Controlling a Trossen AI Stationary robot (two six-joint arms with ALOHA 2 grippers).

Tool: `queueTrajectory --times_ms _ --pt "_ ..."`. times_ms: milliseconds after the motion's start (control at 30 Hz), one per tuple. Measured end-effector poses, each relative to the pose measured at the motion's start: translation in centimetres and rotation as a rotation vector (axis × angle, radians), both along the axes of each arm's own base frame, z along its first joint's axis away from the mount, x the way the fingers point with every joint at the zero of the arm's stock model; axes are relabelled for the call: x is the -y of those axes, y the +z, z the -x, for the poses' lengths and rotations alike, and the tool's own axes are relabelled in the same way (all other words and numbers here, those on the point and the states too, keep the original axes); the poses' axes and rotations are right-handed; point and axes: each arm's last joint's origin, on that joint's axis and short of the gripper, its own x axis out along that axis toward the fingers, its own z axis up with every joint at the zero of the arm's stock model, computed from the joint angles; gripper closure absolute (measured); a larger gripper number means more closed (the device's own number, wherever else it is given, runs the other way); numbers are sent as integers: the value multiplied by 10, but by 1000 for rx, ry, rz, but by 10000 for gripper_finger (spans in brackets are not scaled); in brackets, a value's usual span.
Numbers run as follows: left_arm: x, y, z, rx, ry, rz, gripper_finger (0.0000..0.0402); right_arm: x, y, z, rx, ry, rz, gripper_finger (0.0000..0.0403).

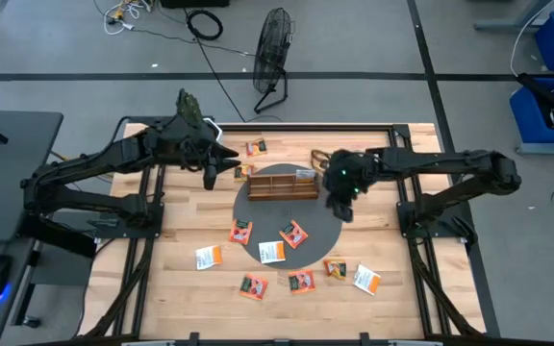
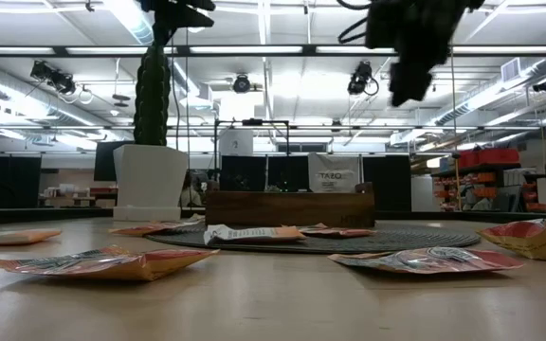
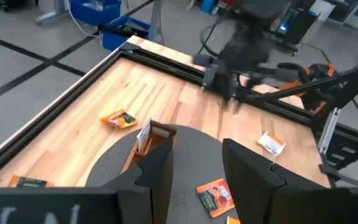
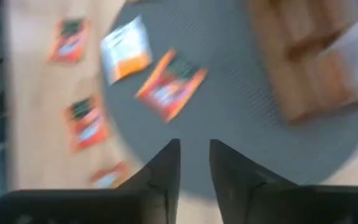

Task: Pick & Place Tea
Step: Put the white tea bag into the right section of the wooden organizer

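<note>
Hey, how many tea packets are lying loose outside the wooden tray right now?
11. Two packets behind the tray and one by its left end; three packets on the grey mat; five packets on bare wood in front. Others may hide under the arms.

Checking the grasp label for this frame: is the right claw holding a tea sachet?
No. In the right wrist view the right claw has only bare grey mat showing in the gap between its fingers.

The tray (image 1: 283, 183) blocks the mat's (image 1: 320, 240) far half, with both arms hanging beside its 2 ends. Sachets (image 1: 293, 234) dot the mat's near half and the table's (image 1: 176, 298) front; bare wood stays free at both front corners.
</note>
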Motion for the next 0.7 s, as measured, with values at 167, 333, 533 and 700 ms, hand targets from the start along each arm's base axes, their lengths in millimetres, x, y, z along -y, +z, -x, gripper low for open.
queueTrajectory --times_ms 167,333,533,700 --pt "-2 -5 -7 -18 -5 -1 259 -25 -4 14 -165 62 -155 338" --pt "-3 -8 -12 -29 -7 1 259 -48 -6 23 -267 129 -185 338" --pt "-4 -10 -16 -34 -8 1 259 -82 -7 33 -345 176 -174 306" --pt "-4 -12 -20 -34 -14 2 259 -114 -8 43 -350 151 -79 263"
